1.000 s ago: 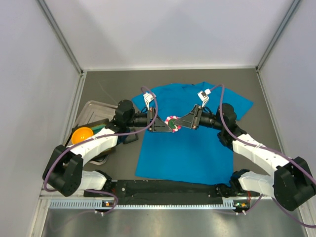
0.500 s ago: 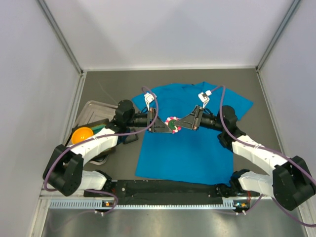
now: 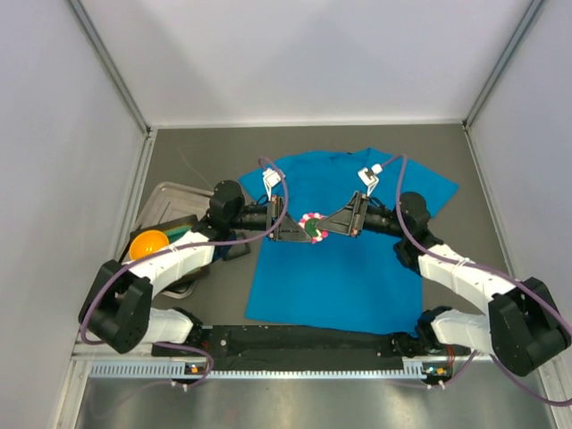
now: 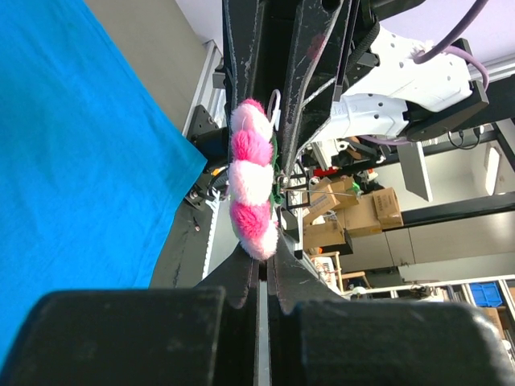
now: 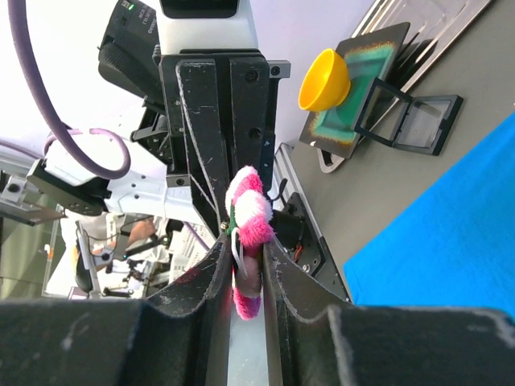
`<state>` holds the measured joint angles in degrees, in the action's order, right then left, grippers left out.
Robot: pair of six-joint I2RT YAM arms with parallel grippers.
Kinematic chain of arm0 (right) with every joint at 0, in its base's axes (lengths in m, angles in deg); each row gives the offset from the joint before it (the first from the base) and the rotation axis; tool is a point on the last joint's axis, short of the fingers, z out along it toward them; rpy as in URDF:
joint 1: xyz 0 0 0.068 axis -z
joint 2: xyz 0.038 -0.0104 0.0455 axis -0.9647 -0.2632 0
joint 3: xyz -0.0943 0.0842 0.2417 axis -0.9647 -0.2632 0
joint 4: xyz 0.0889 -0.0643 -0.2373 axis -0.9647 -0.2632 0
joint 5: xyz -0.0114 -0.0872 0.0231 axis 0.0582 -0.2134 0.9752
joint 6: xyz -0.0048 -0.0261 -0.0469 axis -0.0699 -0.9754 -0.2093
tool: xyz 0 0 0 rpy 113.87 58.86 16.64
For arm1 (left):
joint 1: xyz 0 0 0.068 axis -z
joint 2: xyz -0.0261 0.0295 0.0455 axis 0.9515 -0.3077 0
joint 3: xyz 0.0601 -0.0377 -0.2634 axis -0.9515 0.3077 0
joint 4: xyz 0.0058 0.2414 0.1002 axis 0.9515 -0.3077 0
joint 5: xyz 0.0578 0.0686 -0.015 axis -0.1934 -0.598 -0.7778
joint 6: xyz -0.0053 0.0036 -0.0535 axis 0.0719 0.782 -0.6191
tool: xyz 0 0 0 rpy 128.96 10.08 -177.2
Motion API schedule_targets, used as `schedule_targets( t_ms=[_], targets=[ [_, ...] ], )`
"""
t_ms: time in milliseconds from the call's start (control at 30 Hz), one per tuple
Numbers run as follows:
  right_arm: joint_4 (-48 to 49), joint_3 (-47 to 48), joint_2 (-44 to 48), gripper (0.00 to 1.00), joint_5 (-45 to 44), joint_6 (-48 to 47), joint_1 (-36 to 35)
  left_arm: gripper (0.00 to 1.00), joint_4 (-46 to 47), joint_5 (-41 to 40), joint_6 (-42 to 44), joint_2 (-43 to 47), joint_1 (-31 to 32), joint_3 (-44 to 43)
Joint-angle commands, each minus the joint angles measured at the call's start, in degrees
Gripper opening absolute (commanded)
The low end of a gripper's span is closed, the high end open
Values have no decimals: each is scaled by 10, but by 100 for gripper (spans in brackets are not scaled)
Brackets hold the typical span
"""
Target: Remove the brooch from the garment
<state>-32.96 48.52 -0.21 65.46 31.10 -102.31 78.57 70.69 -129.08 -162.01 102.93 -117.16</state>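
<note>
Writing: the cardboard boxes [image 4: 354,211], far beyond the fingertips in the left wrist view, carry marks too blurred to read.
Right pincer: the right gripper [image 5: 245,269] has its jaws a narrow way apart, clamped on the lower end of the brooch [image 5: 249,211], which fills the gap between the two fingers.
Left pincer: the left gripper [image 4: 261,261] is closed down to a thin slit. Its tips press against the brooch's edge, and whether anything is pinched in the slit I cannot tell.
Brooch: a fluffy pink-and-white ring with a bit of green and a thin wire at its back. It is caught between the two sets of tips, which meet nose to nose.
Change: against a second ago the tips and the brooch sit almost where they were; the right forearm has edged slightly toward the left arm.
Garment: the garment [image 3: 344,281] lies flat under both pincers, spreading away on either side of the tips.
Beside the left arm: an orange-yellow bowl [image 3: 147,243] and a dark case with a green inside [image 5: 354,112], well apart from the tips.
Farther out: a metal tray [image 3: 170,197] just past the bowl, on the grey table [image 3: 469,165].
</note>
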Motion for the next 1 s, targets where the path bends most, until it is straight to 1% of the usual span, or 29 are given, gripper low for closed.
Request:
schedule_targets(
  t_ms=[0, 33, 133, 233, 400, 567, 700, 733, 767, 833, 867, 900, 967],
  targets=[
    [64, 2, -12, 15, 34, 11, 3, 0, 38, 14, 13, -8, 2, -8],
    [70, 3, -13, 15, 42, 14, 3, 0, 39, 17, 13, -9, 2, -8],
    [79, 4, -26, 8, 51, 16, 3, 0, 38, 25, 15, -13, 2, -11],
    [85, 3, -26, 0, 54, 17, 3, 0, 39, 26, 16, -14, 2, -13],
    [98, -1, -28, 0, 57, 20, 4, 0, 38, 26, 16, -14, 2, -13],
    [148, -9, -35, 0, 62, 51, 4, 0, 38, 29, 18, -14, 1, -15],
    [186, -29, -32, 0, 29, 80, 4, 0, 35, 2, 20, -2, 0, -12],
    [187, -33, -27, 0, 8, 85, 4, 4, 35, -8, 20, 2, 1, -10],
    [183, -36, -16, 0, -4, 84, 4, 13, 33, -20, 20, 6, 0, -4],
    [154, -43, -5, 0, -42, 71, 5, 21, 32, -54, 33, 30, 0, 3],
    [143, -45, -1, 0, -57, 69, 5, 36, 16, -69, 43, 41, 0, 10],
    [122, -47, 4, 0, -72, 67, 4, 42, -3, -92, 73, 63, 0, 13],
    [119, -51, 6, 0, -118, 77, 0, 59, -26, -150, 98, 85, 7, 25]
  ],
)
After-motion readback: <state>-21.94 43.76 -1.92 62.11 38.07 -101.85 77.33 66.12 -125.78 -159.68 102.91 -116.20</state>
